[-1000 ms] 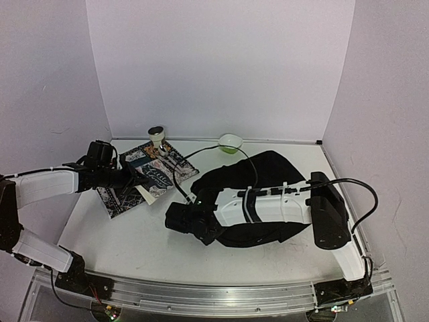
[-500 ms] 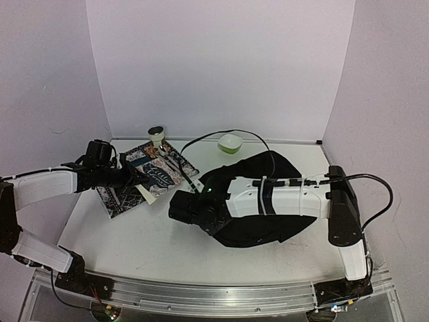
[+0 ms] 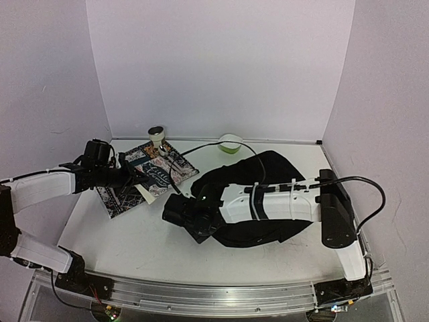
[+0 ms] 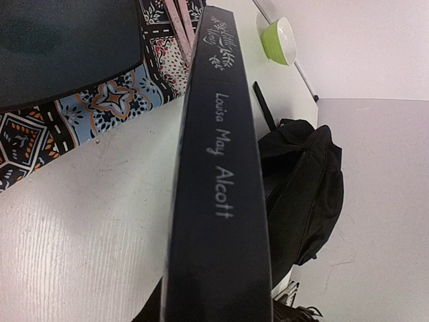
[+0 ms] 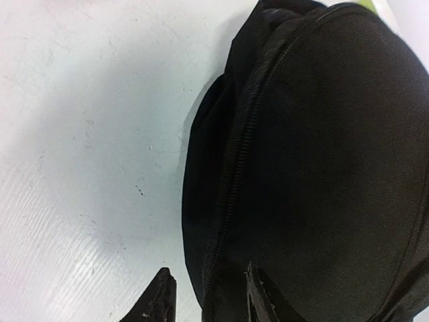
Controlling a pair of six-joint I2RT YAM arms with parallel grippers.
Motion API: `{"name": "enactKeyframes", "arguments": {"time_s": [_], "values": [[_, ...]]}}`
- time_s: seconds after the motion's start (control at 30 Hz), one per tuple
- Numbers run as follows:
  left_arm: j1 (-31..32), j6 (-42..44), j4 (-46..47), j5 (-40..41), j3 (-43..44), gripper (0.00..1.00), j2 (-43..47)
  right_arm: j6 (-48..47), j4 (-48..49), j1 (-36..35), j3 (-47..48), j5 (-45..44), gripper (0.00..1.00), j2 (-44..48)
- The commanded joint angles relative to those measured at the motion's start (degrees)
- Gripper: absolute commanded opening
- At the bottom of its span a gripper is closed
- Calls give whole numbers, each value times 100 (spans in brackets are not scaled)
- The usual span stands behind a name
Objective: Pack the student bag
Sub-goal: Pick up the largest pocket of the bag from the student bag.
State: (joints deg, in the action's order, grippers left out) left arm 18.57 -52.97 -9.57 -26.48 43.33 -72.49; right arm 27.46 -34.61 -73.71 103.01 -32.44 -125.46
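Student bag (image 3: 268,168) lay on the right, right gripper (image 5: 208,298) jaws apart at its edge. Left gripper (image 3: 134,178) was clamped on a book (image 4: 218,168).

A patterned mat (image 3: 115,200) bears a dark teal plate (image 4: 60,47) — 1 green bowl (image 3: 230,142) sits farther back, well apart.

Soft, even light from above; the white counter (image 5: 80,134) shows a diffuse grey shadow beside the student bag (image 5: 322,168), whose black fabric swallows detail; the book (image 4: 218,201) looms slightly blurred near the lens.
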Motion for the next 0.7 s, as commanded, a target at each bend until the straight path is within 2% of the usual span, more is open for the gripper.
{"name": "enactKeyframes", "arguments": {"time_s": [0.0, 0.07, 0.17, 0.23, 0.5, 0.67], "values": [[-28, -38, 509, -186, 32, 0, 355, 181, -187, -34, 206, -240, 39, -373], [-26, -58, 509, -204, 7, 0, 364, 213, -187, -32, 256, -406, 42, -501], [-22, -73, 513, -240, 0, 0, 382, 264, -198, 13, 289, -572, 40, -624], [-26, -76, 510, -245, -6, 0, 410, 316, -217, 33, 283, -656, 35, -652], [-27, -107, 509, -334, 12, 0, 460, 143, -257, 39, 130, -799, 2, -366], [-26, -126, 512, -434, 87, 0, 484, -24, -245, 38, 43, -796, 0, 86]]}}
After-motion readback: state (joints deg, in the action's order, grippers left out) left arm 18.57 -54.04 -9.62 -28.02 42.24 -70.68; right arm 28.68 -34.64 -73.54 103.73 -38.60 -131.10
